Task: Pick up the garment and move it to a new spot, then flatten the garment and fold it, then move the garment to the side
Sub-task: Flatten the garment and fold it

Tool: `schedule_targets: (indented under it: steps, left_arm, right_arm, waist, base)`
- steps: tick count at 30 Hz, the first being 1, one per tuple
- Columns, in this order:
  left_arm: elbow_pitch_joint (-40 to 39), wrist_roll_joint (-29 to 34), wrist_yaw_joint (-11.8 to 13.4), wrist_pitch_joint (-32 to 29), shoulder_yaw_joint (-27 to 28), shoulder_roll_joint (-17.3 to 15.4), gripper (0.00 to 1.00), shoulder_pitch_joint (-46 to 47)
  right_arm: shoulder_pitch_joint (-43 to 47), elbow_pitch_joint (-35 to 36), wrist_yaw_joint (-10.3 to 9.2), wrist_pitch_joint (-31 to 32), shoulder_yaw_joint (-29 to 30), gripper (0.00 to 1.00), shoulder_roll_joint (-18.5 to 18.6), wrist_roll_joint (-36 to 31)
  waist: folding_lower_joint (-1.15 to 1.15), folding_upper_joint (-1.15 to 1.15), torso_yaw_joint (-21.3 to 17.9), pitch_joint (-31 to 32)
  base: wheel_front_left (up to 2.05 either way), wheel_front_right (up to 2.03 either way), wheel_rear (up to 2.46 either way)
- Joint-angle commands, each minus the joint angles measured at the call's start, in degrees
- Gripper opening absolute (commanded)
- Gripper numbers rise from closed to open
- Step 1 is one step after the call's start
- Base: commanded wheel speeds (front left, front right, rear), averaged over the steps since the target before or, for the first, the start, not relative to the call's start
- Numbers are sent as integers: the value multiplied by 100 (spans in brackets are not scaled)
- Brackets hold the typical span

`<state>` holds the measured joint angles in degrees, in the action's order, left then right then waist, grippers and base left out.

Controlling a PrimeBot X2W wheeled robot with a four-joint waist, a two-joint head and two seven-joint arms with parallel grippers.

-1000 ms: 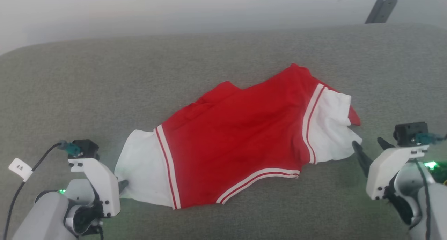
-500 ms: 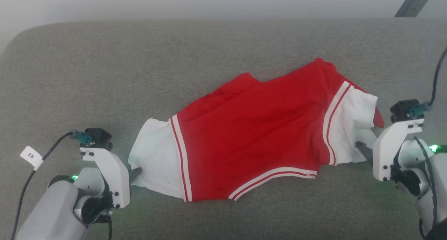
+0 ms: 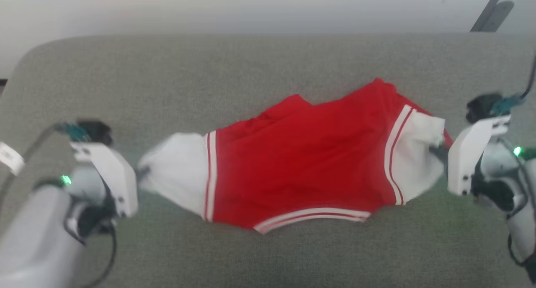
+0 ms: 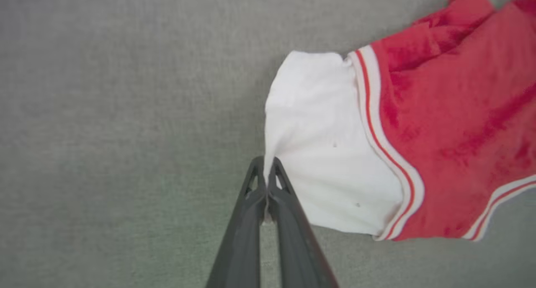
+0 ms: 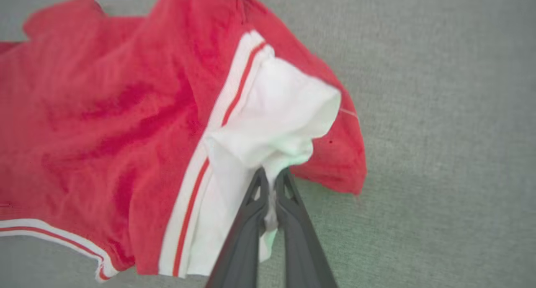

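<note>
The grey fabric worktop (image 3: pixel 251 70), its far edge near the frame's top, leaves open room around the soft bright-red cloth garment with white end panels (image 3: pixel 293 166), which lies at centre with its long axis left-to-right, each white end clamped by the left end effector (image 4: pixel 266 164) and the right end effector (image 5: pixel 271 175).

Cropped garment (image 4: pixel 460 112), left wrist view

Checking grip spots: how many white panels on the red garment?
2: left end panel, held by the left hand; right end panel, held by the right hand.
</note>
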<state>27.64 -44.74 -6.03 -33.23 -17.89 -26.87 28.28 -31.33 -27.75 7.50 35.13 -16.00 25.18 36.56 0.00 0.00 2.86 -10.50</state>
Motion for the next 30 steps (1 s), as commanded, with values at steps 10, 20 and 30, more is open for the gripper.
schedule_targets:
  steps: [10, 20, 30]
  left_arm:
    - [-1020, 253, 285, -369, 271, -578, 0, 1138]
    - [-929, 623, 187, -131, 300, -624, 0, 3134]
    - [-10, 863, 18, 435, 103, -425, 0, 4236]
  right_arm:
    - [-657, 1153, -2, -268, -190, 0, 325, 479]
    - [-2063, 1045, -2, -1148, -38, 0, 13, -87]
    - [-3045, 35, -2, -1733, -133, 0, -409, -494]
  waist:
    - [0, 0, -157, 545]
    - [0, 0, -291, 868]
    - [0, 0, -339, 899]
  base:
    - [0, 0, 0]
    - [0, 0, 0]
    - [0, 0, 0]
